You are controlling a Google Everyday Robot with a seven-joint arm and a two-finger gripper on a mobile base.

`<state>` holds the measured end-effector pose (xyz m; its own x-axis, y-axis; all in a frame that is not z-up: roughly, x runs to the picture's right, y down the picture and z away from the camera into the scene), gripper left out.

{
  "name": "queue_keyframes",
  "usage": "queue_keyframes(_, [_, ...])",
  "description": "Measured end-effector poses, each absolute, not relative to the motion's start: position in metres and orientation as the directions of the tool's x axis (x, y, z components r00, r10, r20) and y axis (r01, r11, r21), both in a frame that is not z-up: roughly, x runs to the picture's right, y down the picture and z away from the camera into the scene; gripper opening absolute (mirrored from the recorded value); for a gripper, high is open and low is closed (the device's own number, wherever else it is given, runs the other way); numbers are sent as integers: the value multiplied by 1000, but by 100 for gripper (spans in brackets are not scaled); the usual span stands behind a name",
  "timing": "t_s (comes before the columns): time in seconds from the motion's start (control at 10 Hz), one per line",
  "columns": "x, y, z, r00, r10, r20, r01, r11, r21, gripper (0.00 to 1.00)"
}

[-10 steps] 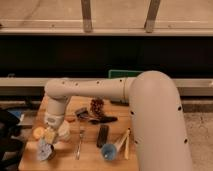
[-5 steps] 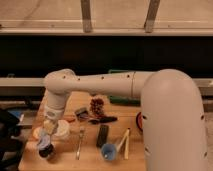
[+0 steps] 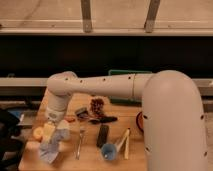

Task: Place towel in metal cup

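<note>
The gripper (image 3: 54, 131) has released the towel (image 3: 50, 149), which lies below its open jaws; next, locating the unseen cup.

Pale crumpled towel (image 3: 50, 148) under end effector (image 3: 54, 131), table's left

- Looked like a lab or test workspace: small wooden table (image 3: 90, 160) under the gripper (image 3: 52, 131).
- Cutlery and a blue cup (image 3: 110, 151) lay right of it.
- Metal-framed windows (image 3: 115, 15) stood well behind.
</note>
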<state>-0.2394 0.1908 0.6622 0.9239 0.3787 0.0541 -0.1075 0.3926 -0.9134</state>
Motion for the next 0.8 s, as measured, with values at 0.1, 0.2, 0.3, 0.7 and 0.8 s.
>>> queue_keyframes(0.1, [-235, 188, 661, 914, 403, 48, -128, 398, -908, 80])
queue_keyframes(0.2, [-228, 178, 662, 898, 438, 36, -172, 427, -888, 80])
queue_keyframes(0.3, [-224, 165, 662, 887, 460, 30, -216, 472, -855, 80])
queue_keyframes(0.7, [-226, 100, 663, 832, 554, 30, -382, 612, -692, 80])
queue_keyframes(0.8, [-225, 95, 663, 826, 563, 31, -395, 617, -680, 80])
